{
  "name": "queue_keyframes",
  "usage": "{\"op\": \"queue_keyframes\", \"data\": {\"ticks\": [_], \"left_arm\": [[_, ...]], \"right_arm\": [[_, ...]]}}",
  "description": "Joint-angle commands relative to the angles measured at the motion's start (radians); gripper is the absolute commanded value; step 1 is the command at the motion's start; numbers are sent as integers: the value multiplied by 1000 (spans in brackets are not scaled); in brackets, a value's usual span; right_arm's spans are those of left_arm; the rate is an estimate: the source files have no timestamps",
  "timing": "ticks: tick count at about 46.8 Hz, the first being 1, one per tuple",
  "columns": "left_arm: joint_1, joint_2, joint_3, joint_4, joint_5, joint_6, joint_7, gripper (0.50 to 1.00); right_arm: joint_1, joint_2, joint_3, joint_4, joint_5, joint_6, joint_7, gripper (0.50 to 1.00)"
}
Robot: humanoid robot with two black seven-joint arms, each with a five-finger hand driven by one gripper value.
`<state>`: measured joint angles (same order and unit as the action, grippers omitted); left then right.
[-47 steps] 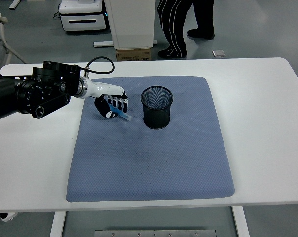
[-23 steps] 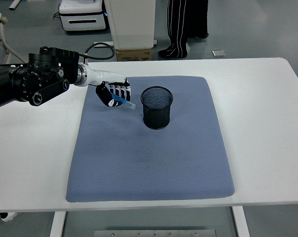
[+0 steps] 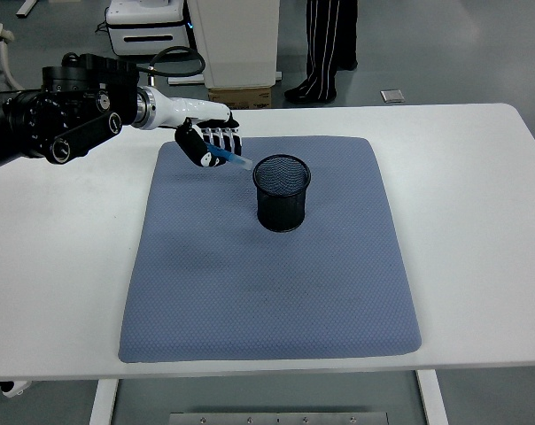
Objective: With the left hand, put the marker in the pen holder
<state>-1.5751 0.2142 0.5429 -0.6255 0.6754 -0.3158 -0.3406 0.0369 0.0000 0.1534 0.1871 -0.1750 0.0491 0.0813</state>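
One arm at work: we saw the left arm (image 3: 55,119) reach in from nine o'clock, over the far left part of the table (image 3: 480,177).
Left hand: we found the left hand (image 3: 210,146) raised above the far left corner of the mat, its fingers (image 3: 223,137) curled around the marker.
Marker: we noted the blue marker (image 3: 229,159) gripped in that hand, tilted, its free tip pointing toward four o'clock and lying just beside the holder's rim.
Pen holder: we saw the black mesh pen holder (image 3: 282,193) standing upright on the mat, at four o'clock from the hand.
Mat: we saw the blue mat (image 3: 267,283) covering the table's middle.
Person: we saw a person's legs (image 3: 329,44) at twelve o'clock, beyond the table.
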Motion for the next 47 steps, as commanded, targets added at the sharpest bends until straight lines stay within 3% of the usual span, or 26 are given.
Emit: {"op": "queue_keyframes", "data": {"ticks": [1,47], "left_arm": [[-6,-3,-11,0,-26,-3,0,500],[-14,-101,-55,-5,-329,-3,26,500]], "right_arm": [[0,0,0,0,0,0,0,1000],[0,0,0,0,0,0,0,1000]]}}
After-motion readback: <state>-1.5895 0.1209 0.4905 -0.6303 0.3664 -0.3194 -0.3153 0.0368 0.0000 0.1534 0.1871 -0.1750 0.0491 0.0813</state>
